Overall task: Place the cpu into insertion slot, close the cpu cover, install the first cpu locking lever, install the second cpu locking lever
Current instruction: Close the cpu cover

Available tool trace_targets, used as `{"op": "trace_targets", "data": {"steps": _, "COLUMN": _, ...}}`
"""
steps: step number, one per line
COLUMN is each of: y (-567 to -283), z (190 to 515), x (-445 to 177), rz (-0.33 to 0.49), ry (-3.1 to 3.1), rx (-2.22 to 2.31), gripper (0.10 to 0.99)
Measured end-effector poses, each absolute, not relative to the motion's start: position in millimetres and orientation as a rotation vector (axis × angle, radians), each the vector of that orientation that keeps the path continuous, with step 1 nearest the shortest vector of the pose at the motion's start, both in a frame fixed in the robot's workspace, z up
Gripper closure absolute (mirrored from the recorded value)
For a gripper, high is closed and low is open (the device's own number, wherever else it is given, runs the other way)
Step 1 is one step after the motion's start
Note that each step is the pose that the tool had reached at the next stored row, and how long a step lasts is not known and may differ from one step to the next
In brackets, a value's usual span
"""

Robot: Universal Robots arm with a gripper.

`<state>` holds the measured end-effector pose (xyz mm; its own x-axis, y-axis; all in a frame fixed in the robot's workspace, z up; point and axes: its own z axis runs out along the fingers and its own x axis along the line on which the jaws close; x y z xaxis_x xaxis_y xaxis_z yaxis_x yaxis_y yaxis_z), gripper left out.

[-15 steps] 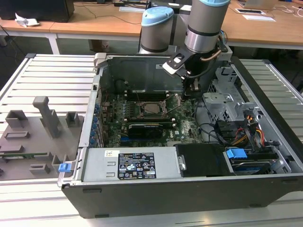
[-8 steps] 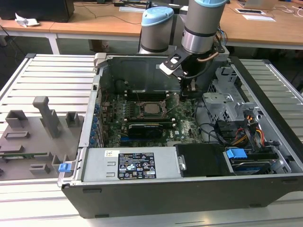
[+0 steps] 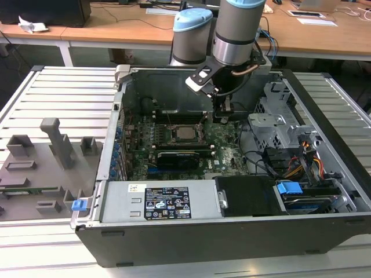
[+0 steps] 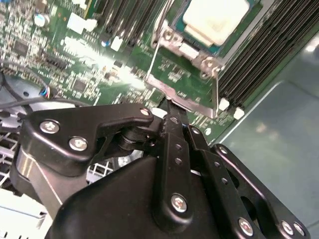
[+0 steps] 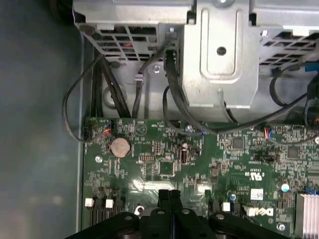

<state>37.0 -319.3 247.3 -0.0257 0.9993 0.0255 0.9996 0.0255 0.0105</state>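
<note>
The cpu (image 3: 185, 134) lies flat in the insertion slot (image 3: 174, 141) on the green motherboard, its silvery top showing. In the second wrist view the cpu (image 4: 217, 19) looks pale, and the cpu cover (image 4: 191, 51) stands open at the socket's side as a silvery frame. A thin locking lever (image 4: 155, 52) runs along the socket's side. My gripper (image 3: 222, 116) hangs inside the case to the exterior view's right of the socket. Its black fingers are pressed together, and their tip (image 4: 167, 105) is by the free edge of the raised cpu cover. The shut gripper (image 5: 172, 195) hovers low over the board.
A grey drive cage (image 3: 278, 124) with cables (image 5: 169, 94) stands close beside the arm. A long black card (image 3: 179, 157) lies in front of the socket and memory slots (image 4: 264, 50) flank it. The power supply (image 3: 165, 202) fills the front. A grey fixture tray (image 3: 40, 168) sits outside.
</note>
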Motion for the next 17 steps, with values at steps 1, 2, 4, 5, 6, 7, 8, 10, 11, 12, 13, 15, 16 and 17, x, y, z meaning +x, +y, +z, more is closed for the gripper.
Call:
{"op": "trace_targets", "data": {"steps": 1, "y": -319.3, "z": 247.2, "x": 33.6, "rz": -0.040, "ry": -2.242, "rx": -2.185, "gripper": 0.980}}
{"op": "trace_targets", "data": {"steps": 2, "y": -319.3, "z": 246.9, "x": 27.2, "rz": -0.040, "ry": -2.242, "rx": -2.185, "gripper": 0.980}}
{"op": "trace_targets", "data": {"steps": 4, "y": -319.3, "z": 246.3, "x": 21.5, "rz": -0.040, "ry": -2.241, "rx": -2.185, "gripper": 0.980}}
{"op": "trace_targets", "data": {"steps": 5, "y": -319.2, "z": 245.9, "x": 18.1, "rz": -0.040, "ry": -2.242, "rx": -2.185, "gripper": 0.980}}
{"op": "trace_targets", "data": {"steps": 6, "y": -319.1, "z": 245.5, "x": 15.8, "rz": -0.040, "ry": -2.242, "rx": -2.185, "gripper": 0.980}}
{"op": "trace_targets", "data": {"steps": 7, "y": -319.0, "z": 245.0, "x": 12.9, "rz": -0.039, "ry": -2.242, "rx": -2.185, "gripper": 0.980}}
{"op": "trace_targets", "data": {"steps": 8, "y": -318.9, "z": 244.6, "x": 10.7, "rz": -0.039, "ry": -2.242, "rx": -2.185, "gripper": 0.980}}
{"op": "trace_targets", "data": {"steps": 10, "y": -318.7, "z": 243.3, "x": 5.5, "rz": -0.040, "ry": -2.242, "rx": -2.185, "gripper": 0.980}}
{"op": "trace_targets", "data": {"steps": 11, "y": -318.7, "z": 242.5, "x": 3.4, "rz": -0.040, "ry": -2.242, "rx": -2.185, "gripper": 0.980}}
{"op": "trace_targets", "data": {"steps": 12, "y": -318.6, "z": 241.7, "x": 1.8, "rz": -0.040, "ry": -2.241, "rx": -2.185, "gripper": 0.980}}
{"op": "trace_targets", "data": {"steps": 13, "y": -318.6, "z": 240.7, "x": 0.3, "rz": -0.040, "ry": -2.242, "rx": -2.185, "gripper": 0.980}}
{"op": "trace_targets", "data": {"steps": 15, "y": -318.5, "z": 238.4, "x": -2.4, "rz": -0.040, "ry": -2.242, "rx": -2.185, "gripper": 0.980}}
{"op": "trace_targets", "data": {"steps": 16, "y": -318.5, "z": 237.6, "x": -3.5, "rz": -0.040, "ry": -2.242, "rx": -2.185, "gripper": 0.980}}
{"op": "trace_targets", "data": {"steps": 17, "y": -318.5, "z": 237.3, "x": -4.8, "rz": -0.039, "ry": -2.242, "rx": -2.185, "gripper": 0.980}}
